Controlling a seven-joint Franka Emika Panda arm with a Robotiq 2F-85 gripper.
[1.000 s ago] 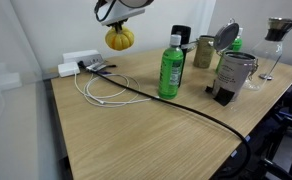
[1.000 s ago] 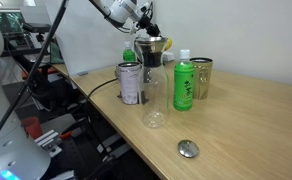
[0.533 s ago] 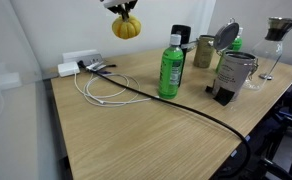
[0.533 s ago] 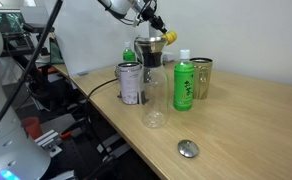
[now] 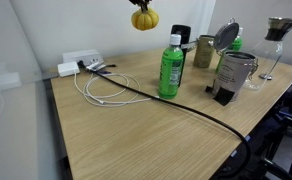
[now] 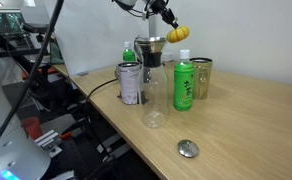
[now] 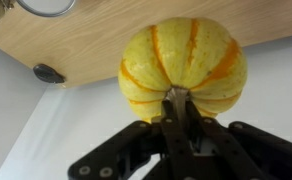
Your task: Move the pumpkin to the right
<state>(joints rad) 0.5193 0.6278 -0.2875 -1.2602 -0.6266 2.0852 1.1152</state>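
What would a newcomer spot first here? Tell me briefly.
The yellow-orange pumpkin hangs high above the wooden table, held in the tool. On the table, a green bottle stands near the middle and a black cable runs across the top.

We see smooth, faintly waxy skin on the small ribbed yellow-orange pumpkin (image 7: 186, 65), matt pale wood grain on the counter (image 5: 136, 130), glossy plastic on the green bottle (image 5: 170, 68), and dull metal on the silver can (image 6: 130, 83).
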